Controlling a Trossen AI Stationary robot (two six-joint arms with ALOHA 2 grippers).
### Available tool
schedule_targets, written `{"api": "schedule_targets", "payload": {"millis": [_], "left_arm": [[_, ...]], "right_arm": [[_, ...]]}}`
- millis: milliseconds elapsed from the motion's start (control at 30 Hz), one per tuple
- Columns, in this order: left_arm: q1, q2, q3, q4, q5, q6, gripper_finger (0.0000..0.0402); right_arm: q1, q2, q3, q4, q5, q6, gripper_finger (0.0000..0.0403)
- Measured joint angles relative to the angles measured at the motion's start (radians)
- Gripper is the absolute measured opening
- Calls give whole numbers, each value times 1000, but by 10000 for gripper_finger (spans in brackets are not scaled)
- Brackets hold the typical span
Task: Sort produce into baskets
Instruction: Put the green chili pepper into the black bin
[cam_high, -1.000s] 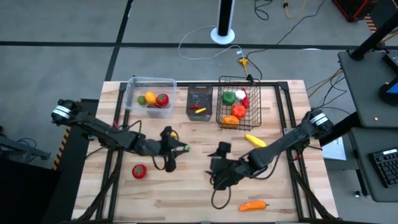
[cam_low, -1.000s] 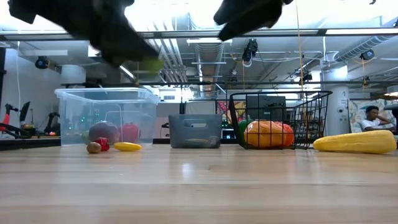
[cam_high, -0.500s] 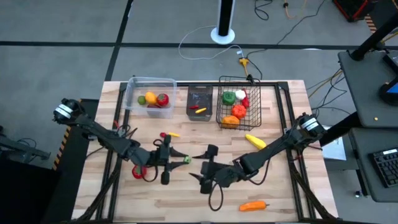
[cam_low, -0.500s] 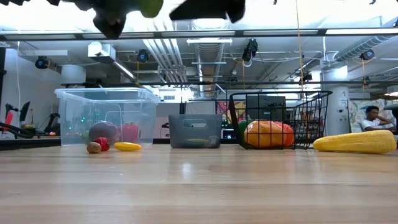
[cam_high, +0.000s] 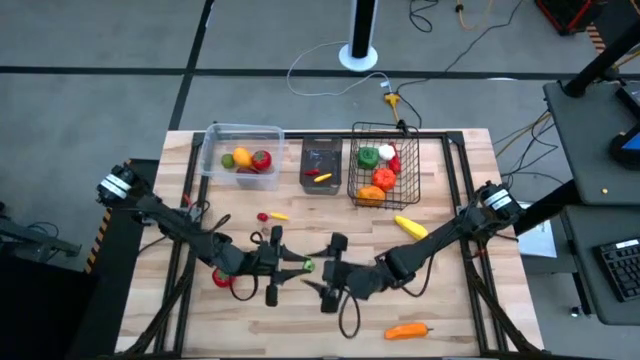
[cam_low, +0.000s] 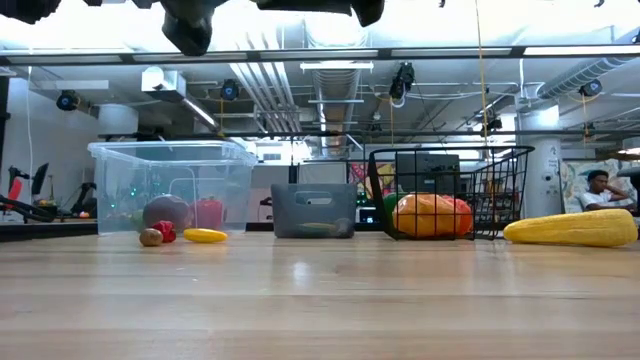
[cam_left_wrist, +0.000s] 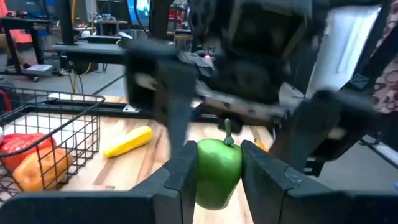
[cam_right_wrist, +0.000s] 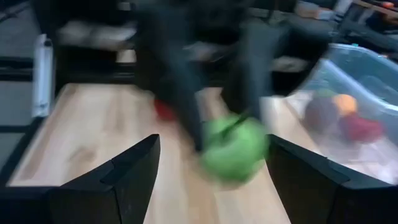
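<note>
The left gripper (cam_left_wrist: 219, 163) pinches a smooth, glossy green plastic apple (cam_left_wrist: 218, 172), stem up, above the pale wooden table (cam_high: 300, 320). Directly facing it, just beside, the right gripper (cam_high: 322, 290) has its dark fingers spread wide, seemingly ready for a handover.

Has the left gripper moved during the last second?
Yes. In the high view the left gripper, holding the green apple, went away from the clear tub, toward the right gripper.

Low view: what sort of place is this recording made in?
Probably a robotics lab or workshop: bare ceiling pipes, a person seated at a desk, cables on the floor beyond the wooden table.
</note>
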Motion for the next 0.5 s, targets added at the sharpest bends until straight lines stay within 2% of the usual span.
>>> {"api": "schedule_targets", "payload": {"millis": [133, 367, 500], "left_arm": [[0, 18, -1, 31, -16, 5, 89], [-2, 18, -1, 30, -28, -5, 89], [-2, 18, -1, 29, -28, -3, 89]], "right_arm": [[-7, -1, 1, -11, 41, 4, 273], [-3, -6, 1, -16, 51, -4, 269], [-5, -6, 1, -20, 50, -3, 246]]}}
